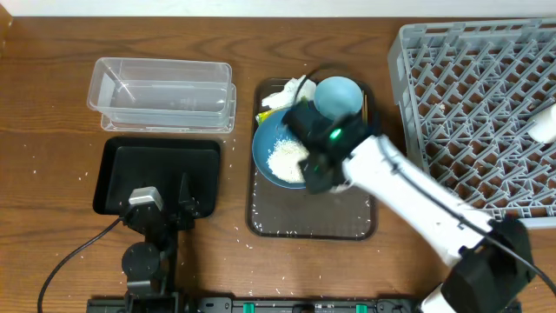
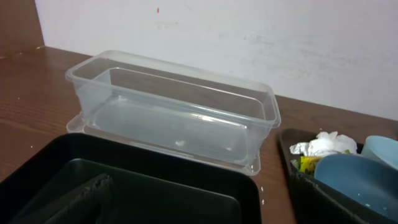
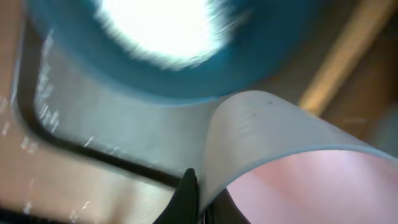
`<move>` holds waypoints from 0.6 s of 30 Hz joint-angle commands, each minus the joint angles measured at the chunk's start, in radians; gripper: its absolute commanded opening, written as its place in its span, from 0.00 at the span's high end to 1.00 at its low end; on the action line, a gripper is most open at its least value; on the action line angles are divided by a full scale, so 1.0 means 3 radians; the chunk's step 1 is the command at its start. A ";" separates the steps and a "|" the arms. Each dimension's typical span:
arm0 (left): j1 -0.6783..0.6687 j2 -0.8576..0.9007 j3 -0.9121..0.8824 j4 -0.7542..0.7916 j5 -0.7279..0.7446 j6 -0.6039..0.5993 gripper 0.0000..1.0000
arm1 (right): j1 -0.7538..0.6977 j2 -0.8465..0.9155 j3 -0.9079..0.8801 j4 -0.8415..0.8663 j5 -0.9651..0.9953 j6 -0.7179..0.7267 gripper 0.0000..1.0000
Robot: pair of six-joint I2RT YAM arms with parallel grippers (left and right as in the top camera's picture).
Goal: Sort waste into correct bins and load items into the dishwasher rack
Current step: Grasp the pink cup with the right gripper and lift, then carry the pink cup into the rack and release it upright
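The dark-blue bowl [image 1: 276, 137] holds a heap of white rice [image 1: 286, 157] on the brown serving tray [image 1: 313, 222]. The light-blue bowl [image 1: 337, 94] stands behind it. A white napkin [image 1: 287, 87] and a yellow-green wrapper [image 1: 265, 113] lie at the tray's back left. My right gripper [image 1: 314, 169] reaches over the tray beside the big bowl. In the right wrist view it [image 3: 199, 193] is shut on the rim of the light-blue bowl. My left gripper [image 1: 174, 196] rests open and empty over the black tray [image 1: 161, 165].
The clear container [image 1: 165, 91] stands behind the black tray. The grey rack [image 1: 469, 104] fills the right side, with a pale object [image 1: 546, 126] at its right edge. Chopsticks [image 1: 366, 103] lie along the serving tray's right side. Stray rice grains dot the table.
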State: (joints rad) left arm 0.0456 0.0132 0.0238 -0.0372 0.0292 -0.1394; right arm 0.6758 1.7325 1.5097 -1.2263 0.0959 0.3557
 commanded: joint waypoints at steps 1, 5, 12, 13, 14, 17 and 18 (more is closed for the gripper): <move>0.0018 -0.0009 -0.0066 -0.0114 -0.0075 -0.0038 0.08 | -0.0453 -0.0081 0.0408 -0.0090 0.0496 -0.0024 0.99; 0.0018 -0.0009 -0.0066 -0.0114 -0.0075 -0.0038 0.08 | -0.1074 -0.0122 0.0665 0.0053 0.0502 -0.0294 0.99; 0.0018 -0.0009 -0.0066 -0.0114 -0.0075 -0.0038 0.08 | -0.2328 -0.0117 0.0696 0.0938 -0.0373 -0.0586 0.99; 0.0018 -0.0009 -0.0066 -0.0114 -0.0075 -0.0038 0.08 | -0.2506 -0.0104 0.0696 0.1106 -0.0621 -0.0646 0.99; 0.0018 -0.0009 -0.0066 -0.0114 -0.0075 -0.0038 0.08 | -0.2675 -0.0093 0.0696 0.1268 -0.0876 -0.0683 0.99; 0.0018 -0.0009 -0.0066 -0.0114 -0.0075 -0.0038 0.08 | -0.3122 -0.0027 0.0696 0.1638 -0.1531 -0.0680 0.99; 0.0018 -0.0009 -0.0066 -0.0114 -0.0075 -0.0038 0.08 | -0.3212 0.0001 0.0694 0.1704 -0.1648 -0.0680 0.99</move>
State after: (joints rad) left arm 0.0456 0.0132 0.0238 -0.0372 0.0292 -0.1390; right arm -0.2100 1.7206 1.7020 -0.7490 -0.1467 0.1890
